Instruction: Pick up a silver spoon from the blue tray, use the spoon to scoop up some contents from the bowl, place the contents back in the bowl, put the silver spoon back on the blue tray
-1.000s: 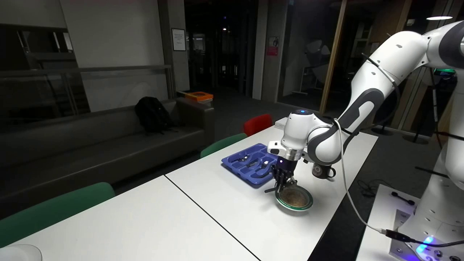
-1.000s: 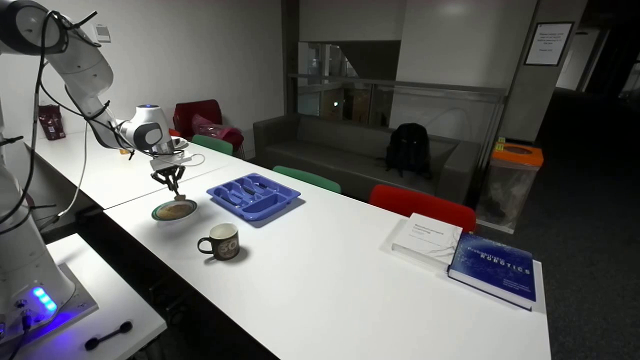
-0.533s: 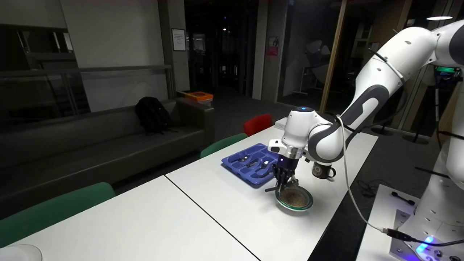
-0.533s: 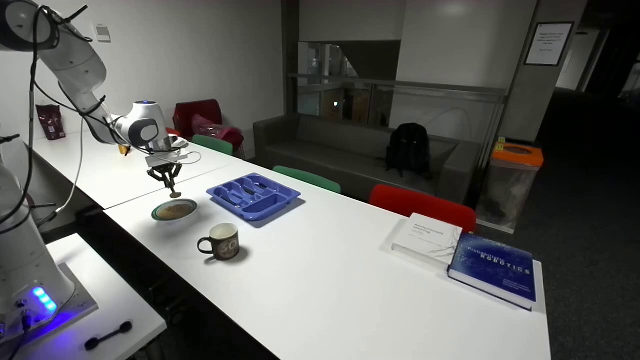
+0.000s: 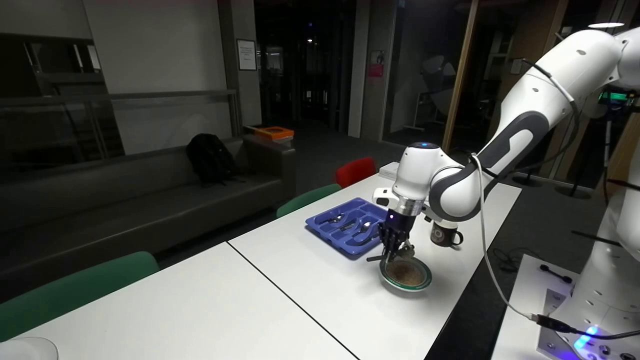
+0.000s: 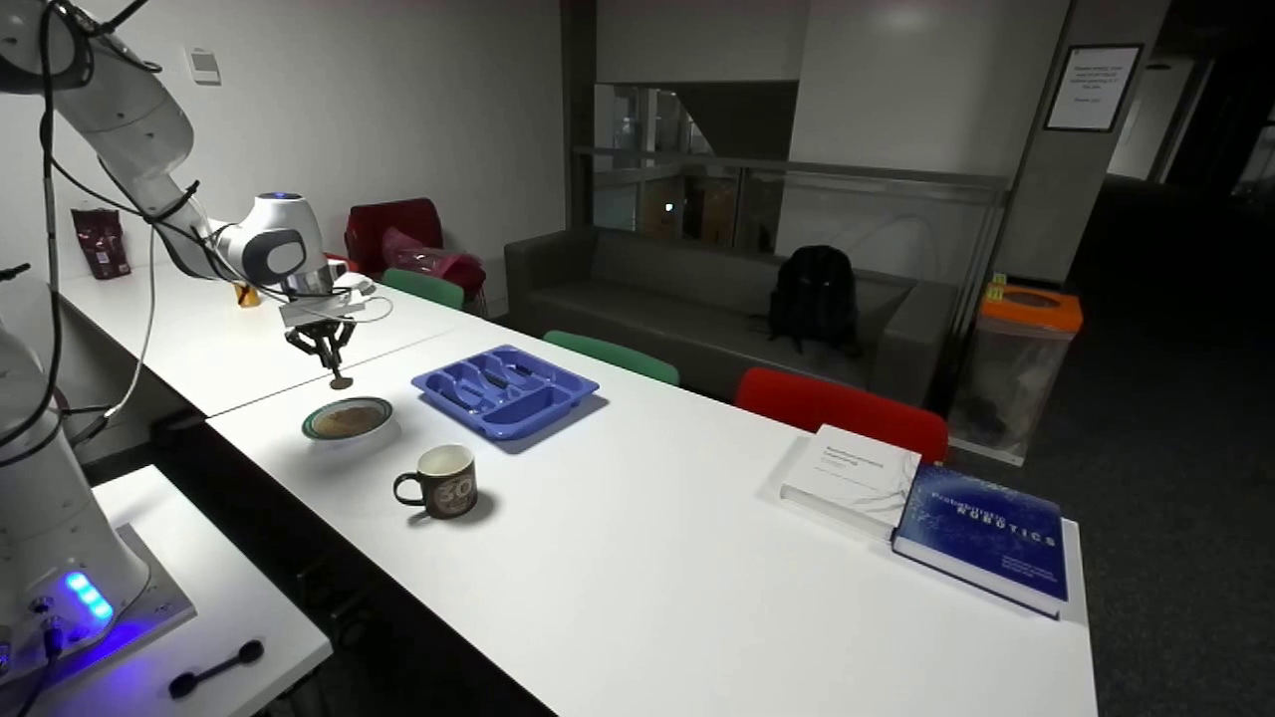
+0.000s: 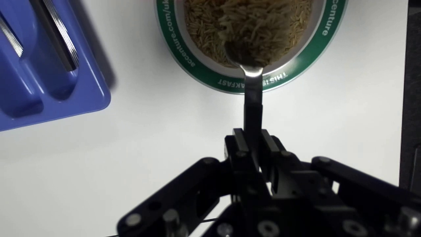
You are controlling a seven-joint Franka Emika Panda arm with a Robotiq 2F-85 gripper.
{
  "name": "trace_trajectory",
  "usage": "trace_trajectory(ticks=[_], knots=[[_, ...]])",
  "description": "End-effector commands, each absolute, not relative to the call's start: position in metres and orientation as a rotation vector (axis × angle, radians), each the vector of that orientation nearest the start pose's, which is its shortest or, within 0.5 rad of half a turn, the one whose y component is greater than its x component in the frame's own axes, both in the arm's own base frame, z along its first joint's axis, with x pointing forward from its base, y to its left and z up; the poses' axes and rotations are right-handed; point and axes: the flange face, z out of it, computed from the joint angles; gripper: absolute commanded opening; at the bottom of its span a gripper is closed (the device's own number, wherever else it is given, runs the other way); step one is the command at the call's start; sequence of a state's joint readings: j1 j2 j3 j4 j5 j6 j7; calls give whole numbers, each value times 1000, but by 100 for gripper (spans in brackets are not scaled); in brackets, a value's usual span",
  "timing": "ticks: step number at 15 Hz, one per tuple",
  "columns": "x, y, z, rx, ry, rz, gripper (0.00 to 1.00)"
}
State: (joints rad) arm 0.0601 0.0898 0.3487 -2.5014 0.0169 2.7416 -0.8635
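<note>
Close to the bowl [image 7: 184, 54] and raised over the counter [image 7: 164, 148], your hand [image 7: 252, 133] is pinching the silver spoon [image 7: 253, 74] by its dark handle, which is held from both sides. At its front end you carry a heap of the contents [image 7: 256, 29], which look like tan grains. As the wrist view shows you, this heap is over the bowl, where more of the same contents lie inside. In an exterior view you can see white counter between the spoon head [image 6: 342, 382] and the bowl, so these two are apart. The bowl stands upright on the counter, and on its green rim you can read the word "accenture". Near the bowl, but separate from it, you have the blue tray [image 7: 88, 98]; several pieces of cutlery [image 7: 55, 36] lie in its compartments. Also near the bowl you find a dark mug [image 6: 447, 488], which stands upright in both exterior views. Farther along the same counter, well apart from your hand, a white book [image 6: 852, 476] is beside a blue book [image 6: 981, 538]. By the counter's long edge you can see a green chair [image 6: 613, 356] and a red chair [image 6: 842, 408], and past them a grey sofa [image 6: 637, 286], with a black backpack [image 6: 815, 299] on it.
</note>
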Motion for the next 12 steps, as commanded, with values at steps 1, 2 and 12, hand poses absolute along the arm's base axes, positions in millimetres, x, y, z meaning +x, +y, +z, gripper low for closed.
trace_trajectory(ticks=[1, 2, 12], knots=[[429, 189, 284, -2565, -1817, -273, 3], [427, 190, 286, -2569, -1816, -276, 3], [431, 189, 290, -2567, -1827, -275, 3]])
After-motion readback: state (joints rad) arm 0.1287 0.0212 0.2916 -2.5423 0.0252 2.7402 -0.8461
